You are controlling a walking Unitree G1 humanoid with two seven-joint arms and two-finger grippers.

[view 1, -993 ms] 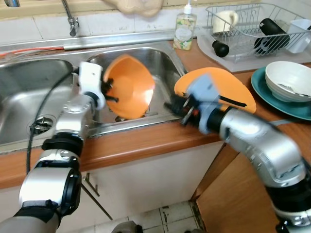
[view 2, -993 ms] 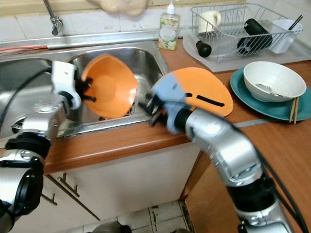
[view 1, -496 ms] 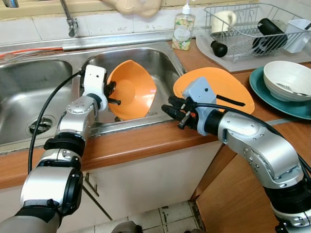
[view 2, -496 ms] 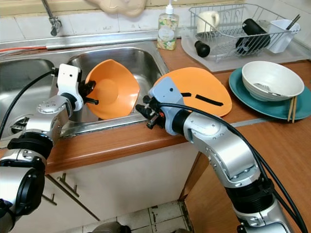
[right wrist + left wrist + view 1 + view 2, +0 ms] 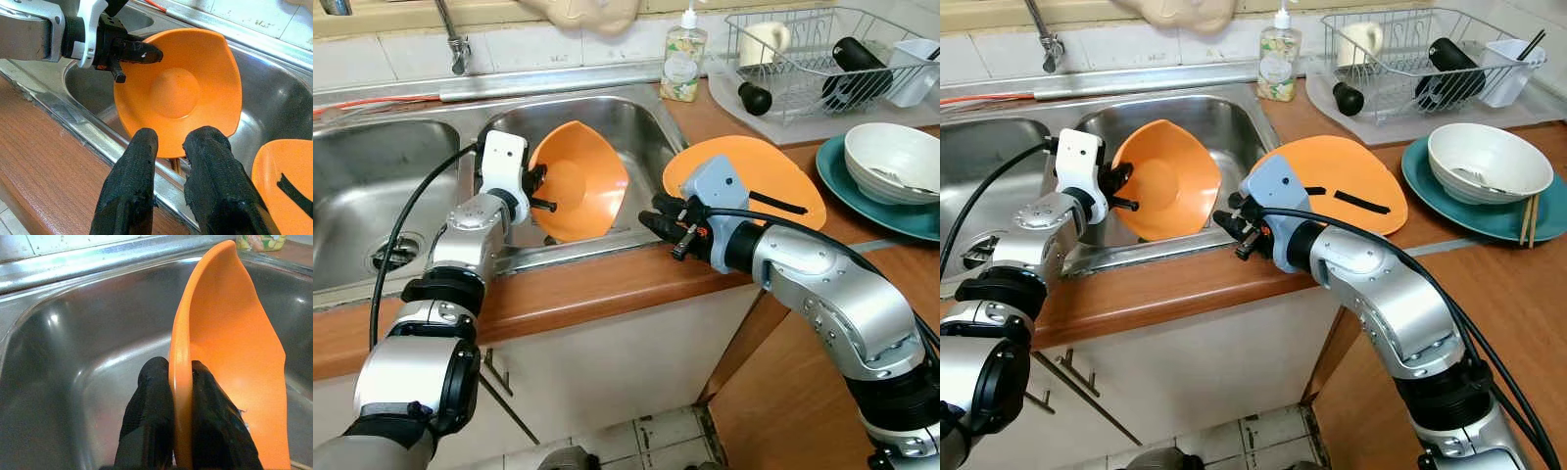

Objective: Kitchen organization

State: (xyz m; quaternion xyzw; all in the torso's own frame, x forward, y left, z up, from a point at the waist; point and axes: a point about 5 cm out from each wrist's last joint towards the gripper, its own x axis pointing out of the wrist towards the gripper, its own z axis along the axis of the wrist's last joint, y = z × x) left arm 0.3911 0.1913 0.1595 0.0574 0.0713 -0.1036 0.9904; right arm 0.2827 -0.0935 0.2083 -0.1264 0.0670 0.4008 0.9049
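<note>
An orange bowl (image 5: pixel 579 191) stands tilted on its side in the right sink basin (image 5: pixel 646 127), its hollow facing the counter's front. My left gripper (image 5: pixel 540 188) is shut on the bowl's left rim (image 5: pixel 180 369), one finger inside and one outside. My right gripper (image 5: pixel 654 215) hovers over the basin's front right corner and points at the bowl (image 5: pixel 181 93). Its fingers (image 5: pixel 142 147) stand a narrow gap apart with nothing between them. An orange plate (image 5: pixel 773 176) lies on the counter just behind the right wrist, with strips of black tape (image 5: pixel 781 204) on it.
The left basin (image 5: pixel 372 176) lies beside the left arm, and the faucet (image 5: pixel 455 39) is behind. A soap bottle (image 5: pixel 684 61) and a dish rack (image 5: pixel 822 59) stand at the back right. A white bowl (image 5: pixel 896 162) sits on a teal plate (image 5: pixel 837 176), with chopsticks (image 5: pixel 1531 220) beside it.
A second ago the right arm was blurred in motion and the bowl sat slightly higher. Over the last half second both arms and the bowl have held still.
</note>
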